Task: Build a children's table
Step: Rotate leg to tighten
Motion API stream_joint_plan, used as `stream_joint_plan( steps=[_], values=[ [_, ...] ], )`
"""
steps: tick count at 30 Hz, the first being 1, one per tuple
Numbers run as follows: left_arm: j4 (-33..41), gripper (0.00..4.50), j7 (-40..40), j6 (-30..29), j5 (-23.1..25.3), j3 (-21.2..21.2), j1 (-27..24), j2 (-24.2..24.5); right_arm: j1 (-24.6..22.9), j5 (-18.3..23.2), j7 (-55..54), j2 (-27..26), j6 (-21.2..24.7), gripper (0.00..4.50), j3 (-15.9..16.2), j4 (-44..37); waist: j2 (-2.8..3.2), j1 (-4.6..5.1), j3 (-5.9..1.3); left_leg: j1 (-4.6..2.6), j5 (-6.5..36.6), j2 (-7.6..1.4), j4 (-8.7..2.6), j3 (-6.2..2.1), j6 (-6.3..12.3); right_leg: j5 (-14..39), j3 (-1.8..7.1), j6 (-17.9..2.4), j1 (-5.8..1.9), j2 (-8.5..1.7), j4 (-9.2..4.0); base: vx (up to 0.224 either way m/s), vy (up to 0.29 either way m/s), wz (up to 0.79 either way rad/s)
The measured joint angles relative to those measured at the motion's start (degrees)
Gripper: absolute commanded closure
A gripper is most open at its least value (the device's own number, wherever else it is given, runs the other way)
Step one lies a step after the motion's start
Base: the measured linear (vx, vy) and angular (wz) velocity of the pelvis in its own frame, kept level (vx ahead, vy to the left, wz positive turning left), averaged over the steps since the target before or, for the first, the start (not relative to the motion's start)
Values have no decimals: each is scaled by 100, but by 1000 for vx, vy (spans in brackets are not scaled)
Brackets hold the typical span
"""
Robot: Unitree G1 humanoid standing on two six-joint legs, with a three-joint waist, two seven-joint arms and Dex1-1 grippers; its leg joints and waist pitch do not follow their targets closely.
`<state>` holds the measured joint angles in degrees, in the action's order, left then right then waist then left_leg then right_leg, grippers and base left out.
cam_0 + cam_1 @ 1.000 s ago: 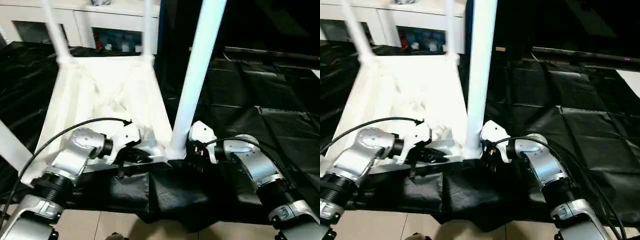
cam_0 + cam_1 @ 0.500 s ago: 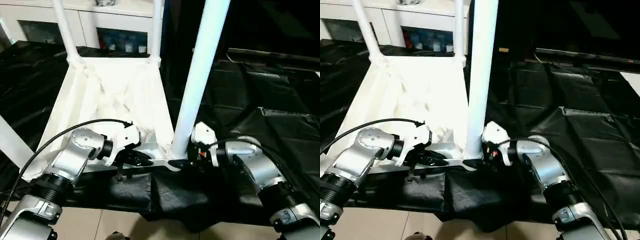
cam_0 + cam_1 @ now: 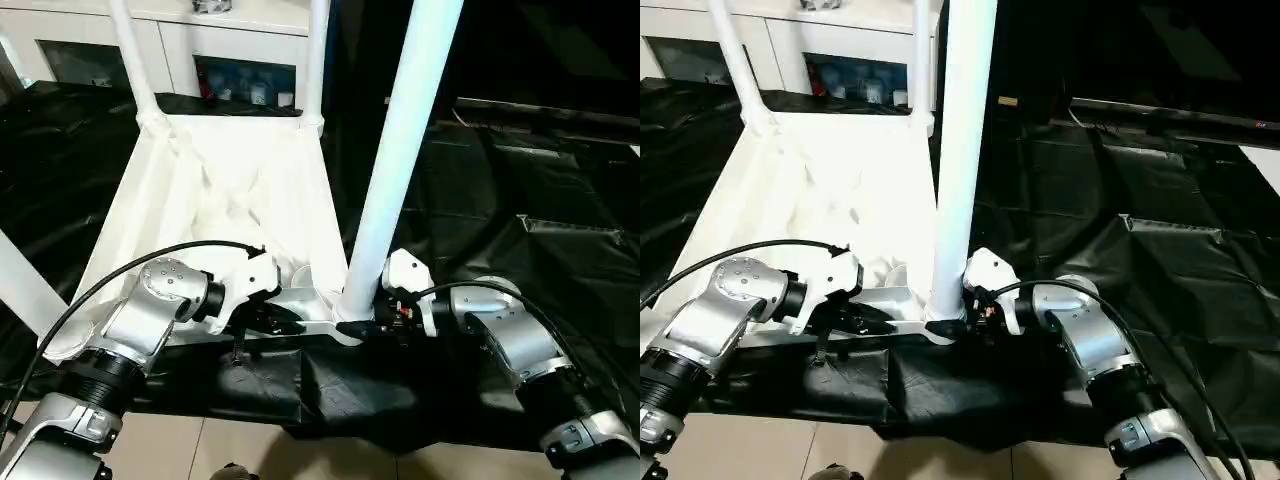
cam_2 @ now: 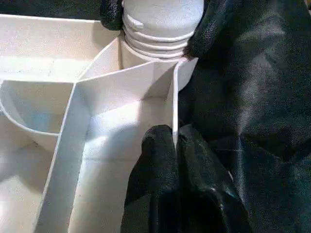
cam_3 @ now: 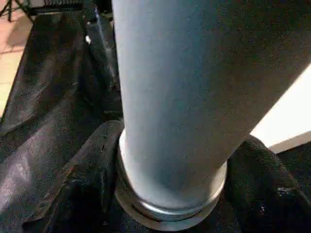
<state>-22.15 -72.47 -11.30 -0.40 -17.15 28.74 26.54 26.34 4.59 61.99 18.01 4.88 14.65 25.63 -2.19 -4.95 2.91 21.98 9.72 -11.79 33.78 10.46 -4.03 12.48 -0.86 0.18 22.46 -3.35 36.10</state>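
We're seating the near-right leg in the corner socket of the upside-down table top. Right hand is clamped round the leg's base at the socket; left hand is pinched shut on the top's rim just beside it. Next, prob. twisting the leg fully home w/ the rim braced.

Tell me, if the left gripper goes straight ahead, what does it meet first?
Probably the threaded base of the near leg, standing in the tabletop's corner socket. The left gripper pinches the rim wall leading there.
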Motion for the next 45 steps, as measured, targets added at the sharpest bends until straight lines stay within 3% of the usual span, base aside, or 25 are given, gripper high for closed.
stream_joint_plan(
  steps=[4,6,10,11,12,14,15,20,25,29,33,39,45],
  values=[
    [-506,450,1129,-141,340,121,305,-611,62,-103,-1496,-589,69,178,-532,565,-11,58,1,-31,0,0,7,0,-3,-30,2,-21,-20,-2,4,-25,-1,0],
    [-727,450,1714,-324,479,142,461,-984,201,-177,-2341,-880,141,178,-770,862,-11,141,1,-43,0,4,8,2,-3,-29,3,-5,-25,-8,-2,-28,2,-1],
    [-1000,450,2539,-624,632,157,677,-1480,427,-280,-3632,-1299,203,178,-1013,1242,-3,195,0,-64,0,6,2,-1,-4,-31,1,2,-33,-10,-2,0,0,0],
    [-1033,450,2659,-640,657,161,700,-1546,481,-304,-3794,-1340,216,178,-1039,1301,0,197,-1,-64,0,7,0,-1,-4,-31,1,2,-33,-10,-2,0,0,0],
    [-1036,450,2743,-664,685,160,708,-1603,493,-306,-3888,-1369,222,143,-1072,1317,2,196,-2,-64,0,7,-4,-1,-4,-32,1,3,-33,-10,-3,0,0,0],
    [-1040,450,2806,-711,744,162,718,-1684,506,-357,-4003,-1455,218,143,-1162,1340,10,193,-7,-64,0,7,-6,-1,-4,-32,2,3,-33,-10,-3,0,0,0],
    [-1045,450,2832,-712,775,170,720,-1718,515,-425,-4040,-1481,209,108,-1194,1348,17,193,-11,-63,0,7,-6,-1,-4,-36,2,-3,-34,-10,-4,0,0,0],
    [-1035,450,2815,-686,786,167,719,-1712,516,-481,-4023,-1489,171,74,-1174,1340,23,194,-15,-63,0,7,-9,0,-4,-36,2,-3,-35,-10,-10,0,0,0],
    [-644,450,2165,-436,660,136,448,-1264,452,-486,-2955,-1052,60,58,-736,1063,30,223,-10,-59,0,6,-34,-1,-5,-32,0,3,-25,-6,-18,0,0,0],
    [-379,450,1466,-288,505,96,281,-907,312,-432,-1817,-610,-72,58,-451,670,35,149,-8,-55,0,4,-61,1,-6,-23,-5,5,-15,-3,-23,0,0,0],
    [-182,450,848,-44,326,53,128,-551,186,-318,-756,-62,-155,58,-168,254,36,139,-7,-48,-1,4,-58,9,-5,-22,-2,4,-17,-4,-45,0,0,0],
    [-6,450,203,48,97,36,-12,-178,129,-196,94,272,-163,58,64,-30,25,139,-1,-47,-1,-1,-57,18,-5,-21,-1,3,-17,-4,-51,0,0,0],
    [111,450,-158,50,-15,35,-91,20,40,24,418,252,9,96,91,-222,4,127,11,-46,-1,-2,-54,25,-4,-21,1,3,-17,-5,-52,0,0,0]
  ],
)
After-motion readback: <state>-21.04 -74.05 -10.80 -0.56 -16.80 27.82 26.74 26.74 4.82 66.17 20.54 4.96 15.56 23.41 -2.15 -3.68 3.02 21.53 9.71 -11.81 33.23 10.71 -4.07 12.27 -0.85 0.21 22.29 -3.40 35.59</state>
